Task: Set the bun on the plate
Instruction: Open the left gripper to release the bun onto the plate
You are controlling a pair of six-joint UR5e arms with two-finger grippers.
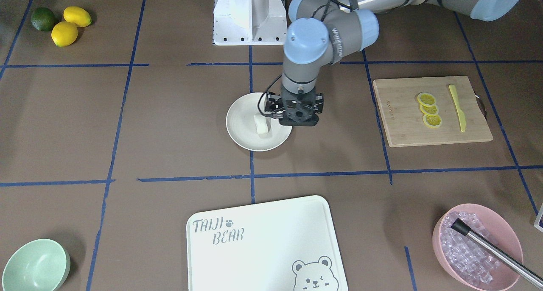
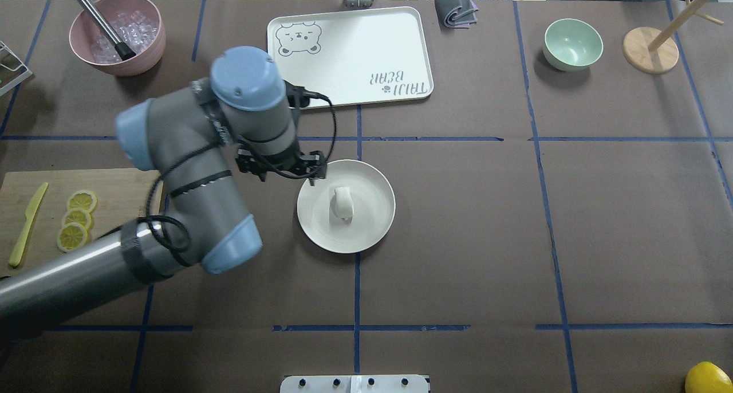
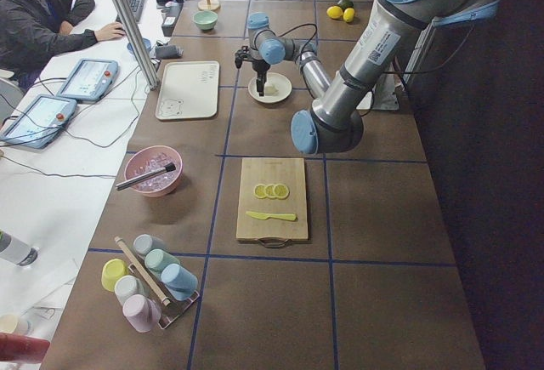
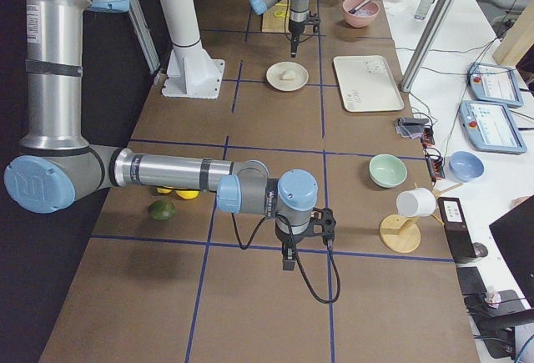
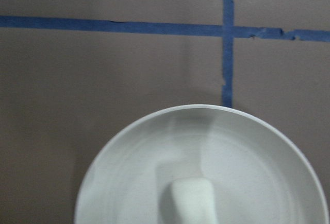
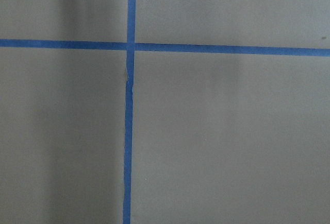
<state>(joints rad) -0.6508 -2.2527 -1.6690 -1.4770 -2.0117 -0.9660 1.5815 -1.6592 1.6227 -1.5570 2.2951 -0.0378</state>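
Observation:
The small white bun (image 1: pixel 262 125) (image 2: pixel 343 203) lies loose near the middle of the round cream plate (image 1: pixel 242 136) (image 2: pixel 372 221). In the left wrist view the bun (image 5: pixel 192 201) sits at the bottom edge with the plate (image 5: pixel 129 167) rim around it. My left gripper (image 1: pixel 297 116) (image 2: pixel 282 172) hangs above the plate's rim, off to the side of the bun and not touching it. One finger (image 2: pixel 313 178) juts well out from its body, so it reads as open and empty. My right gripper (image 4: pixel 288 256) hovers far off over bare table; it is empty, but I cannot tell whether it is open or closed.
A wooden board (image 1: pixel 432 132) carries lemon slices (image 1: pixel 429 110) and a yellow knife (image 1: pixel 457 108). A bear-printed white board (image 1: pixel 263 244), a pink bowl of ice (image 1: pixel 477 246), a mint-green bowl (image 1: pixel 36 265) and whole lemons (image 1: pixel 70 23) ring the table.

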